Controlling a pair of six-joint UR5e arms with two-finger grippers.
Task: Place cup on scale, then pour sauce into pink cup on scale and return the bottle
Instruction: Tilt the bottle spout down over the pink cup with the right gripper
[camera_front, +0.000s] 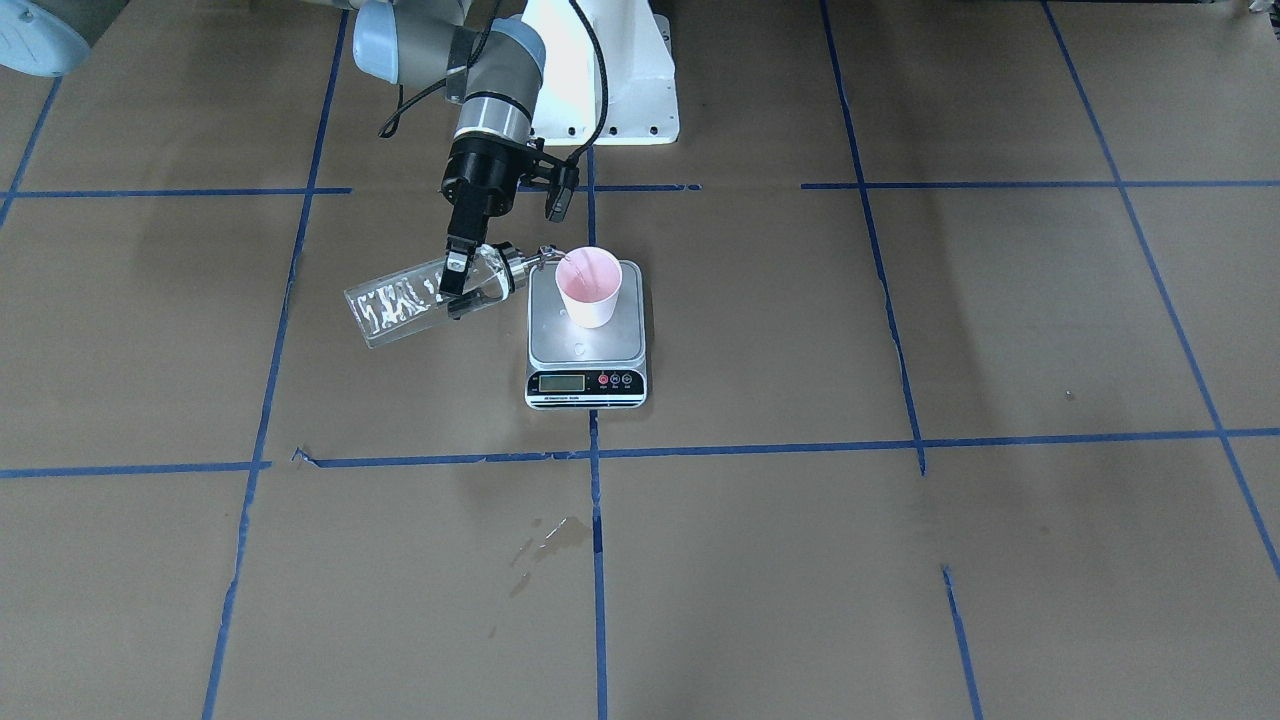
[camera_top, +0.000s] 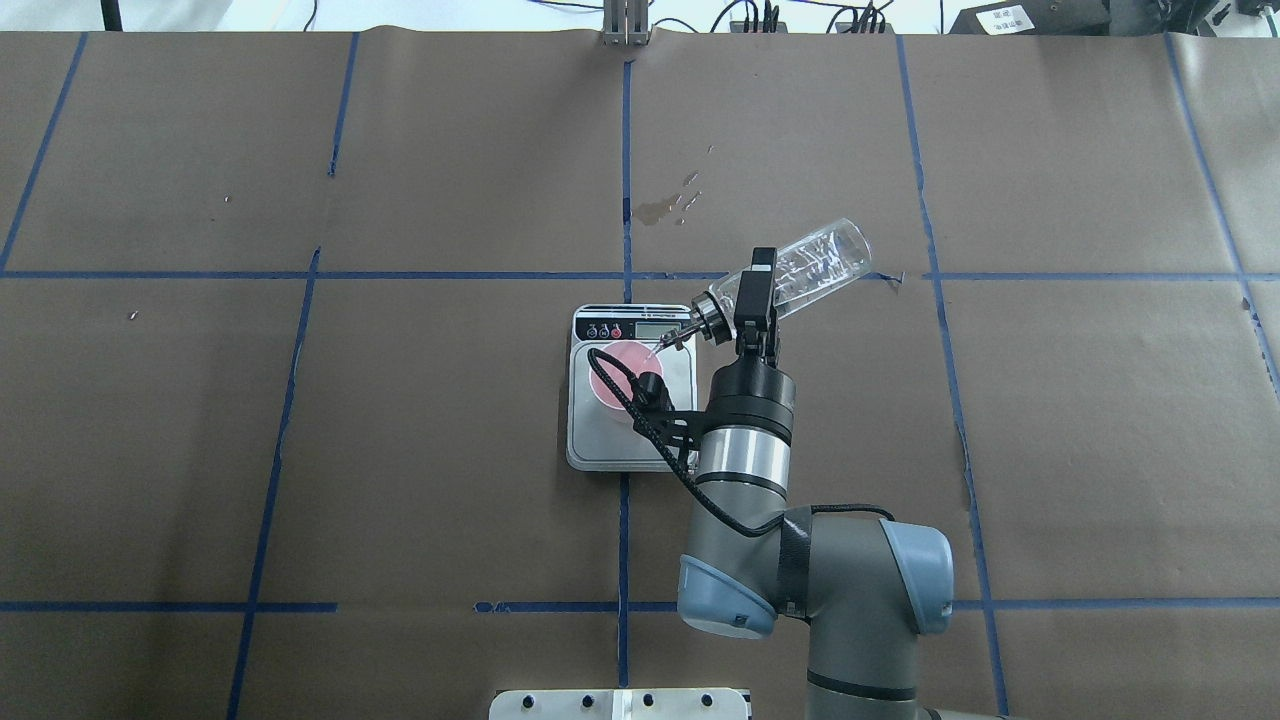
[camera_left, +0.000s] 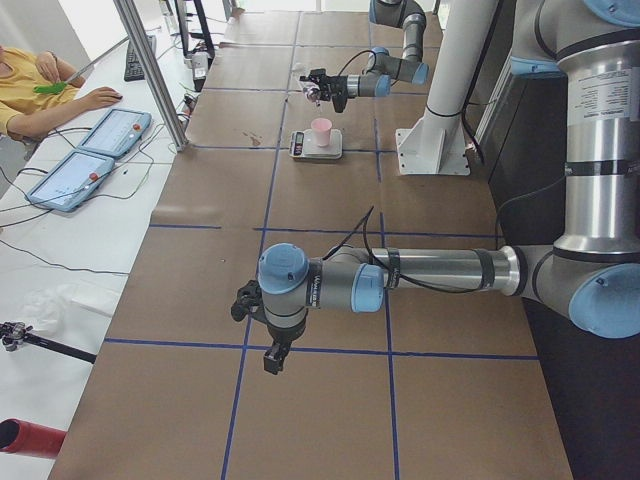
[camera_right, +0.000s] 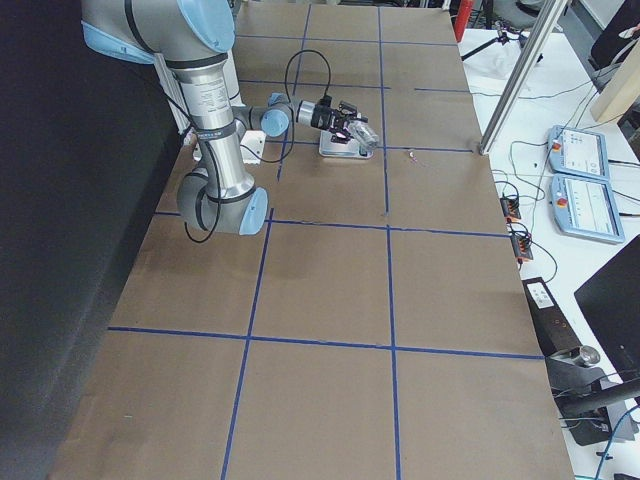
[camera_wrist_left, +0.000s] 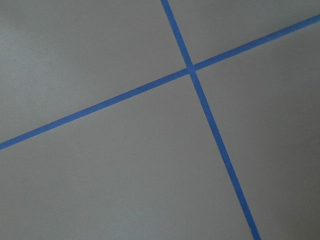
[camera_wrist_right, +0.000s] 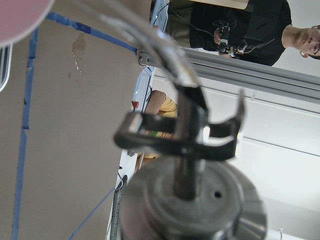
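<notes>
The pink cup (camera_front: 590, 285) stands upright on the steel plate of the scale (camera_front: 585, 347). My right gripper (camera_front: 455, 288) is shut on the clear glass bottle (camera_front: 400, 302) near its metal collar. The bottle is tilted, with its metal spout at the cup's rim. From overhead, the bottle (camera_top: 815, 262) slants up to the right of the scale (camera_top: 600, 440), and the cup (camera_top: 612, 372) is partly hidden by the wrist cable. The right wrist view shows the spout (camera_wrist_right: 185, 95) close up and the cup's edge (camera_wrist_right: 17, 17). My left gripper (camera_left: 272, 355) hangs over bare paper far from the scale; I cannot tell whether it is open or shut.
A wet stain (camera_front: 545, 540) marks the paper in front of the scale. The robot's white base (camera_front: 610, 80) stands behind it. An operator (camera_left: 40, 85) and tablets (camera_left: 90, 150) are across the table from the robot's base. Blue tape lines cross the brown paper.
</notes>
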